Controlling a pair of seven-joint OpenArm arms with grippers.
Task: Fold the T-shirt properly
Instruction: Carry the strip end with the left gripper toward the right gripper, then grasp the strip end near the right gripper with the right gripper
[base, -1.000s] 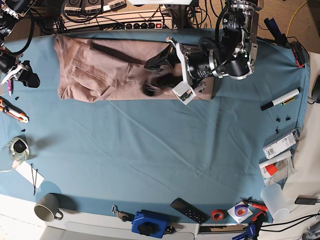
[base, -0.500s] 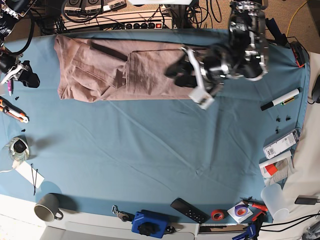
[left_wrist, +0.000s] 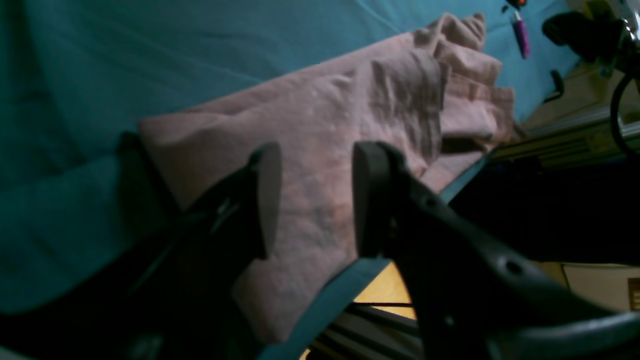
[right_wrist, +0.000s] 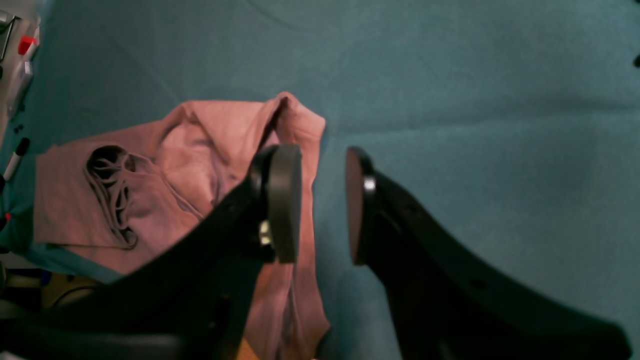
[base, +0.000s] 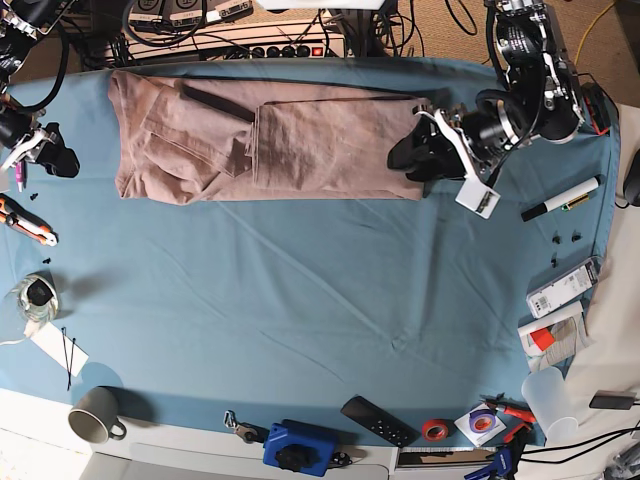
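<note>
The pink-beige T-shirt (base: 300, 135) lies folded into a long strip along the far side of the teal table cloth (base: 320, 300). My left gripper (base: 402, 157) hovers over the strip's right end. In the left wrist view this gripper (left_wrist: 315, 200) is open, with the T-shirt (left_wrist: 325, 125) lying flat below and nothing between its fingers. My right gripper (base: 60, 158) sits off the strip's left end, near the table's left edge. The right wrist view shows this gripper (right_wrist: 320, 200) open and empty above the cloth, with the rumpled sleeve end of the T-shirt (right_wrist: 200, 145) beside its left pad (right_wrist: 282, 200).
A marker (base: 560, 198) and small packets lie at the right edge. Along the front edge stand a mug (base: 95, 415), a blue box (base: 297, 447), a remote (base: 378, 421), a red tape roll (base: 433, 430) and a plastic cup (base: 548, 400). Cables and a power strip (base: 290, 48) run behind the table.
My left arm has swung right from the shirt's middle to its right end, and its jaws have narrowed somewhat. The folded layer now lies flat. The right arm has not moved.
</note>
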